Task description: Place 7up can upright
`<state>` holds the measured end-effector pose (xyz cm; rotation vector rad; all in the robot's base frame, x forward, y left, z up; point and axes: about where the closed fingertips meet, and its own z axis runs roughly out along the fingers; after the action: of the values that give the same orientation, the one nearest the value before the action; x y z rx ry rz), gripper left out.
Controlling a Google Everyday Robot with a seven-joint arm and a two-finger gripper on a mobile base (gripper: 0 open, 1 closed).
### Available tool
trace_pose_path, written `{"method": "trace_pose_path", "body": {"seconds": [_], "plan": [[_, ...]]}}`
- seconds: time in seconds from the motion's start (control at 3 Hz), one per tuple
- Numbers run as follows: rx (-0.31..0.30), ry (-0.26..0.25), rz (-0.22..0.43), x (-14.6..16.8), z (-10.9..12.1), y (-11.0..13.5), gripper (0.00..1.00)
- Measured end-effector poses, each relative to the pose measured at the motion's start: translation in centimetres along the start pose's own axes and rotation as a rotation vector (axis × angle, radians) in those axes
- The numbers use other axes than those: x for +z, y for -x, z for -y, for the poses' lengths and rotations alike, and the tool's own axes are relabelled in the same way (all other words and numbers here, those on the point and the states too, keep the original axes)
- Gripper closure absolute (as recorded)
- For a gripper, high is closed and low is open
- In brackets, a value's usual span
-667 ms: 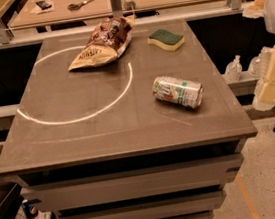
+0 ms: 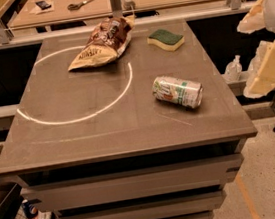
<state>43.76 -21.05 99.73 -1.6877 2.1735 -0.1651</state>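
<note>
The 7up can [image 2: 178, 92], white and green with a silver top, lies on its side on the right half of the grey table [image 2: 105, 136], just outside a white circle [image 2: 78, 119] drawn on the tabletop. My gripper [image 2: 268, 69] shows as cream-coloured parts at the right edge of the camera view. It hangs beyond the table's right edge, about level with the can and well apart from it. It holds nothing that I can see.
A brown chip bag [image 2: 101, 43] lies at the back of the table across the circle's far rim. A yellow-green sponge [image 2: 165, 39] lies at the back right. A rail with posts [image 2: 115, 1] and another desk stand behind. A small white bottle [image 2: 233, 67] sits right of the table.
</note>
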Motion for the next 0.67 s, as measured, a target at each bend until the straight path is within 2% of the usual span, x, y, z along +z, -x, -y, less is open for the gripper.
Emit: {"method": "trace_pose_path", "body": {"seconds": [0.33, 0.67], "plan": [[-0.001, -0.007, 0.002, -0.18, 0.02, 0.11, 0.0], [-0.001, -0.007, 0.002, -0.19, 0.03, 0.11, 0.0]]}}
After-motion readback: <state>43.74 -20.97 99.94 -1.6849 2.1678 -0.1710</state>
